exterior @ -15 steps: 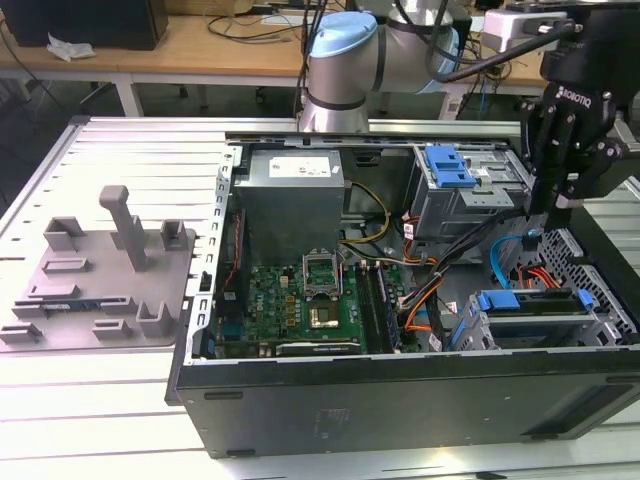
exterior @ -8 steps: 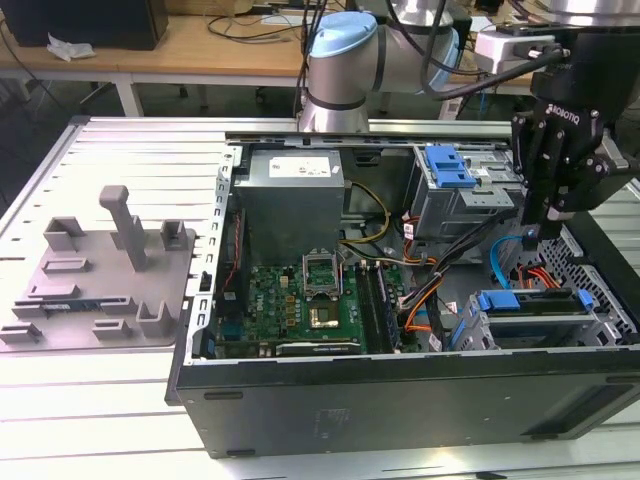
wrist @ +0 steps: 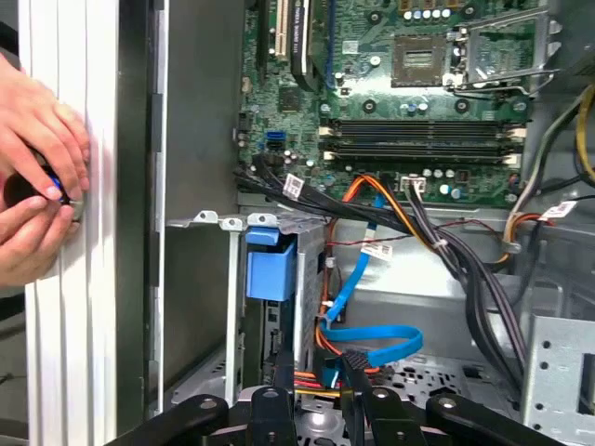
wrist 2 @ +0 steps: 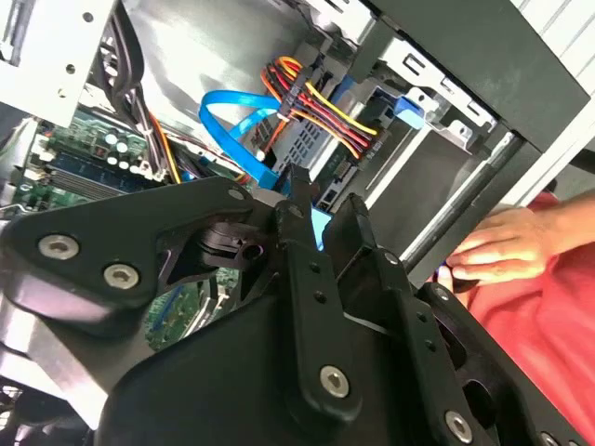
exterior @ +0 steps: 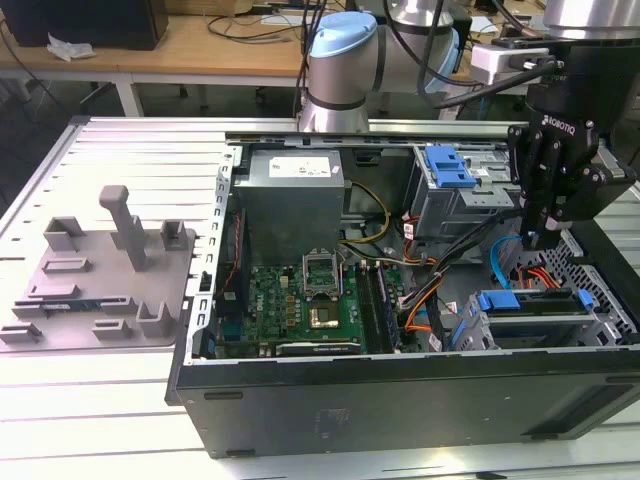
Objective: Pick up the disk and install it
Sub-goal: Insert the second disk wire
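The disk point(exterior: 532, 314) lies flat in a grey metal bay at the near right corner of the open computer case, with blue rails along its sides. My gripper point(exterior: 546, 238) hangs just above and behind that bay, clear of the disk. Its black fingers point(wrist: 281, 383) stand slightly apart in both wrist views. Between them I see only cables and a patch of blue point(wrist 2: 321, 229). A blue plastic piece point(wrist: 270, 269) marks the bay's edge in the first wrist view.
A blue flat cable point(wrist: 372, 339) and orange, red and yellow wire bundles point(wrist 2: 316, 102) run right under the fingers. A drive cage with a blue latch point(exterior: 449, 168) stands at the back. A person's hands point(wrist: 37, 177) hold a small dark object at the table's edge. A grey fixture point(exterior: 100, 270) sits on the exterior view's left.
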Tool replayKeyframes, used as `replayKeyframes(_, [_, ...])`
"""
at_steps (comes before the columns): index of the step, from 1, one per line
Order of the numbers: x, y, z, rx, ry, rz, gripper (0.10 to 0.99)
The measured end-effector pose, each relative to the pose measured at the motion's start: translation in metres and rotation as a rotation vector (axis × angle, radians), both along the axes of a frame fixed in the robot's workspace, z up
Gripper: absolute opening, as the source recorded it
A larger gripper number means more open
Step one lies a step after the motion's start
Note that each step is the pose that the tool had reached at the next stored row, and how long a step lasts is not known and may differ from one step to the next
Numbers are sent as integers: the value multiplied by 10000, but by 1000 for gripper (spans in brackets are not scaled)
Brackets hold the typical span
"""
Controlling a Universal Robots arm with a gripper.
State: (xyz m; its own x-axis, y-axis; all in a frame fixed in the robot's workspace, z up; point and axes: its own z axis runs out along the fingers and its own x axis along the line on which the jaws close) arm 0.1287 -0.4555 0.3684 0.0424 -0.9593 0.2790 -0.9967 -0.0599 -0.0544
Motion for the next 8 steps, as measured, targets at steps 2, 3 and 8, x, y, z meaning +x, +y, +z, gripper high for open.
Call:
replayKeyframes(2, [-9,38,-3,-157,-1,0,333])
replayKeyframes(3, [-9,41,-3,-163,-1,3,333])
replayKeyframes(8, [-10,44,-4,-217,2,-393,333])
